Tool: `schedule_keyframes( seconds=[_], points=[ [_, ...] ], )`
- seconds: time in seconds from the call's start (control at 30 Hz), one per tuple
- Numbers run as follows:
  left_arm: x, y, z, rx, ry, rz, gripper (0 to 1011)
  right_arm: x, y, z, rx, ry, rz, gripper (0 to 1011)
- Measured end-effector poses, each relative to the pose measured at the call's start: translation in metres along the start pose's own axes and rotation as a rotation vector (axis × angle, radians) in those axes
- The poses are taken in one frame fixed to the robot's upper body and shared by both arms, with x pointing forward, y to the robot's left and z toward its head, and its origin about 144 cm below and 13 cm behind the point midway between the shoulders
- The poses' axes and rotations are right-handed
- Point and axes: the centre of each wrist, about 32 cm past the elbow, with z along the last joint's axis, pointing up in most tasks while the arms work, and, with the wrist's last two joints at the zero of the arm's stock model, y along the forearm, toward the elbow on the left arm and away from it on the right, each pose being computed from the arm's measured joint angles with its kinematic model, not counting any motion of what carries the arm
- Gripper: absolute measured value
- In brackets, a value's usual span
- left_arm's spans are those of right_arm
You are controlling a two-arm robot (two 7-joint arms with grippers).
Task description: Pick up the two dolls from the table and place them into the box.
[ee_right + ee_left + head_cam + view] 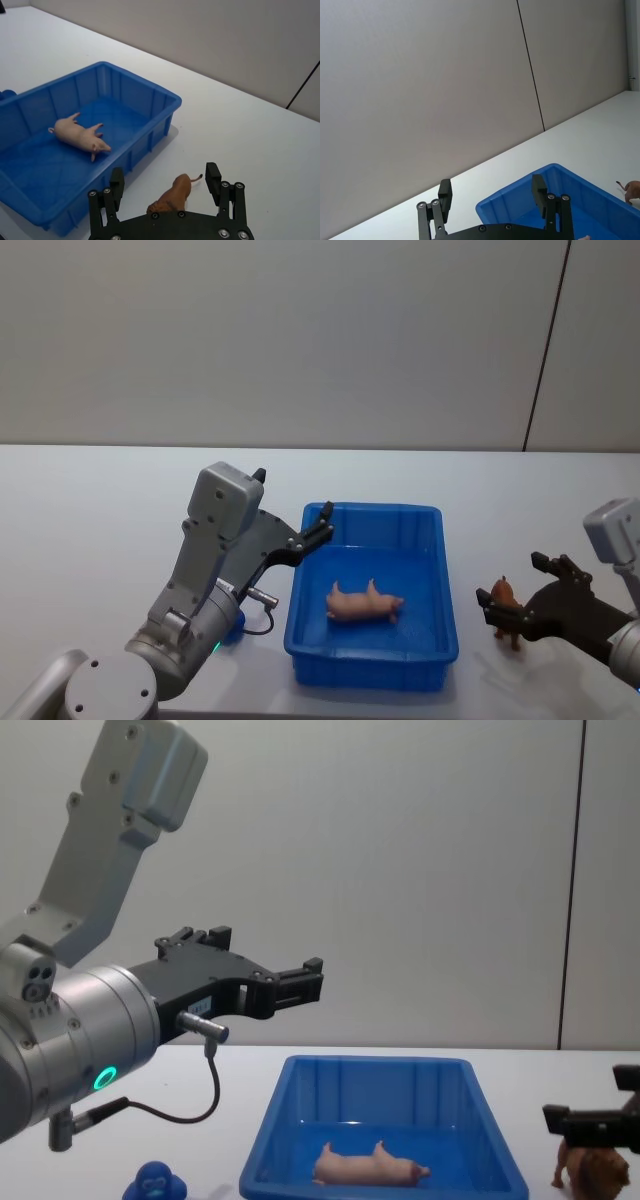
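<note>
- Right gripper (165,174): low over the table (100,500), near the front edge and to the right of the box. Its fingers (213,176) are spread wide. They flank the lion with a gap on each side, as the right wrist view shows.
- Lion (172,196): brown and maned, standing upright on the tabletop just beside the box's right wall and outside it. Its maned head points toward the gripper's palm and its tail points away.
- Small blue object (155,1185): resting on the table to the left of the box, beneath the left arm. It is possibly another toy figure, but too little of it shows to tell.
- Box (370,509): blue open-top bin with sloping walls, sitting flat on the table between the two arms.
- Pig (362,605): pale pink, lying on its side on the box floor, about midway along it. Its legs stick out sideways and its snout points toward the right wall.
- Left gripper (491,192): raised well above the table, over the box's left rim toward the far-left corner. Its fingers (445,190) are held apart with nothing between them.
- Wall (300,340): plain grey, behind the far edge of the table, with one dark vertical seam on the right.
</note>
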Motion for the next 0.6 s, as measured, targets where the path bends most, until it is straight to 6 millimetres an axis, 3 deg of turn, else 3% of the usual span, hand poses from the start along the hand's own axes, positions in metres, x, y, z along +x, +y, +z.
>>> schedule_keyframes(
  seconds=[0.6],
  points=[
    [0.0,0.0,0.0,0.0,0.0,0.0,1002,0.005,0.009,-0.015,-0.119,0.006,0.006,1001]
  ],
)
